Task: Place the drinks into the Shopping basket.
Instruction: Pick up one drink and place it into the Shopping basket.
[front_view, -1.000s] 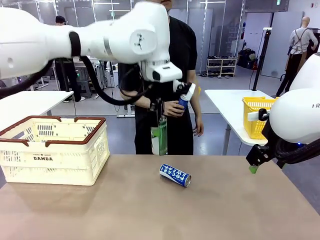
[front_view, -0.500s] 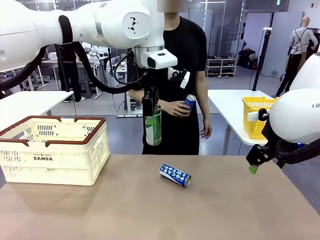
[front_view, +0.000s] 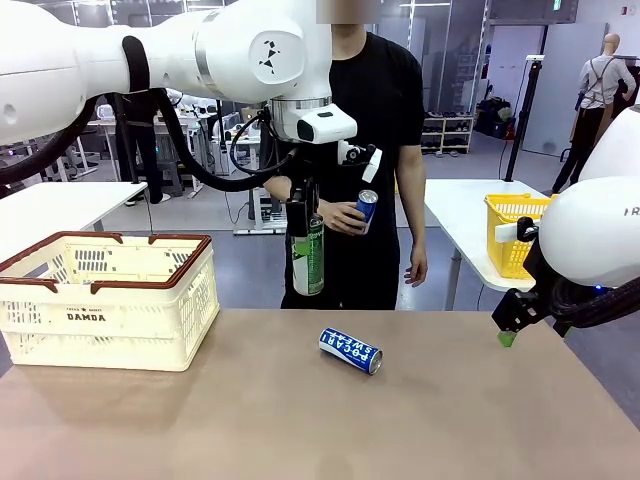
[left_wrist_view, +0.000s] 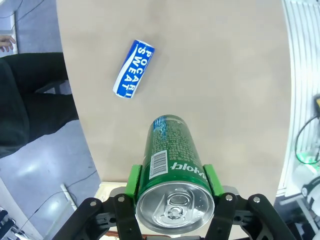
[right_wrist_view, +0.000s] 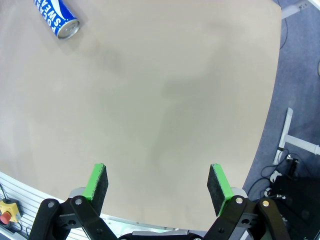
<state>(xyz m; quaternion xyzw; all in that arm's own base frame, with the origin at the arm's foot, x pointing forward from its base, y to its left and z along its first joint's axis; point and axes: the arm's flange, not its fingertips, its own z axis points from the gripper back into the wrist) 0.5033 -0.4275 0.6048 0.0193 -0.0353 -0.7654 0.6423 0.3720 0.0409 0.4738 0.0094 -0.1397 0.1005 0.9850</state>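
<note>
Shopping basket (front_view: 120, 315), contents unseeable; green can (front_view: 310, 262) in grip of left end effector (left_wrist_view: 171, 177); right end effector (right_wrist_view: 157, 185) released.

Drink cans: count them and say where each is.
3. A green can in the left gripper, a blue can lying on the table, a second blue can in the person's hand. The basket could hide more.

Table (front_view: 300, 430): basket (front_view: 110, 305), 1 blue can (front_view: 350, 351)

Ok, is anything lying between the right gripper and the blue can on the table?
Nothing: the right wrist view shows bare table running from the open right gripper to the blue can lying on its side.
</note>
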